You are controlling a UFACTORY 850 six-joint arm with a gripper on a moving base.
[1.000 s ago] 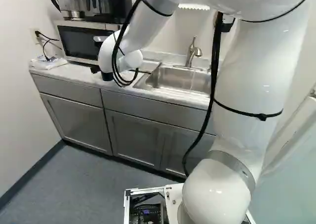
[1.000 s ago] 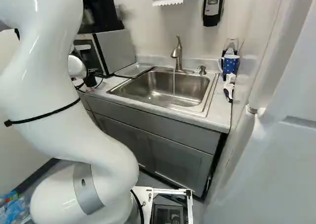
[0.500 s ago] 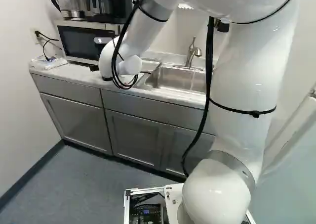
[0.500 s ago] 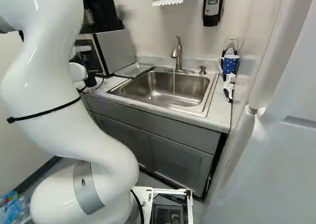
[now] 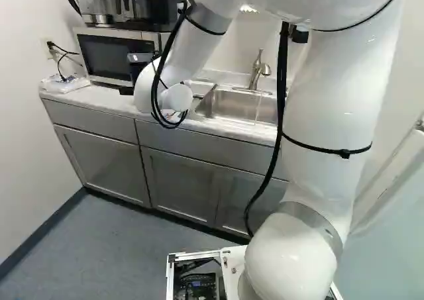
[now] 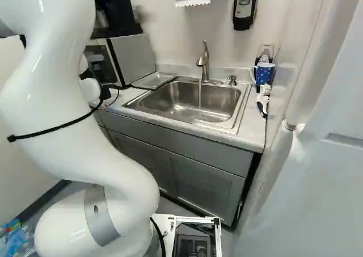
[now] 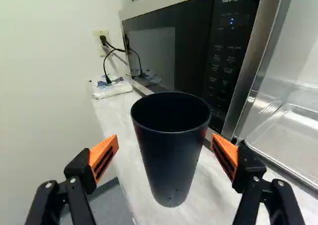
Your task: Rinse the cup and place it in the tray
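Observation:
A dark, empty-looking cup (image 7: 170,145) stands upright on the counter in front of the microwave. My gripper (image 7: 165,141) is open around it, one orange pad on each side; a gap shows on one side, and the other pad is very close to the rim. In both base views the gripper's fingers and the cup are hidden behind my arm. The shallow metal tray (image 6: 154,80) lies between microwave and sink; its near part (image 7: 293,138) shows beyond one finger. Water runs from the faucet (image 6: 204,61) into the sink (image 6: 187,101).
The microwave (image 5: 109,56) stands close beside the cup, with a coffee maker (image 5: 129,5) on top. A plastic packet (image 7: 110,87) and cords lie by the wall. A blue mug (image 6: 264,74) and a brush (image 6: 262,101) are right of the sink.
My arm's upper part has swung slightly left in the left base view, and the wrist has turned and shifted a little to the right there. The base has not moved.

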